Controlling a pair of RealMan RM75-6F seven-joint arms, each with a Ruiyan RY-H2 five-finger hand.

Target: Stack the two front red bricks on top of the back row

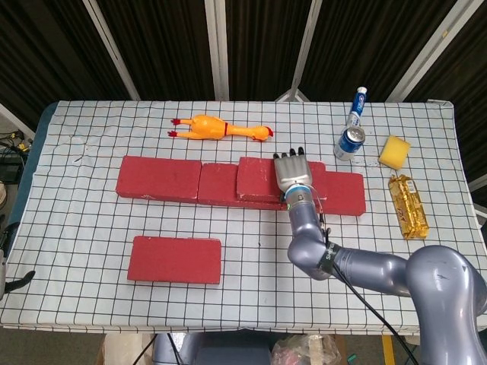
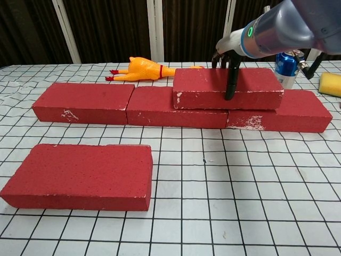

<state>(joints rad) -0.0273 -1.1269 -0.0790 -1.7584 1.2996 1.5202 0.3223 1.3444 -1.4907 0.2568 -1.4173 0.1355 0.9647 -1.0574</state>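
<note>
We see the right hand (image 1: 293, 174) gripping the brick being stacked, thumb down its near face and other fingers over the far edge. That brick is held just above the back row (image 2: 129, 104) — across the seam between the middle and right bricks. The second front brick (image 2: 78, 176) rests alone on the near left of the table (image 1: 91, 220). A rubber chicken (image 1: 219, 128) and a can (image 1: 350, 142) lie beyond the row.

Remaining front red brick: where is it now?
In the head view the flat front red brick lies alone on the checked tablecloth, front left, below the back row's leftmost red brick.
</note>
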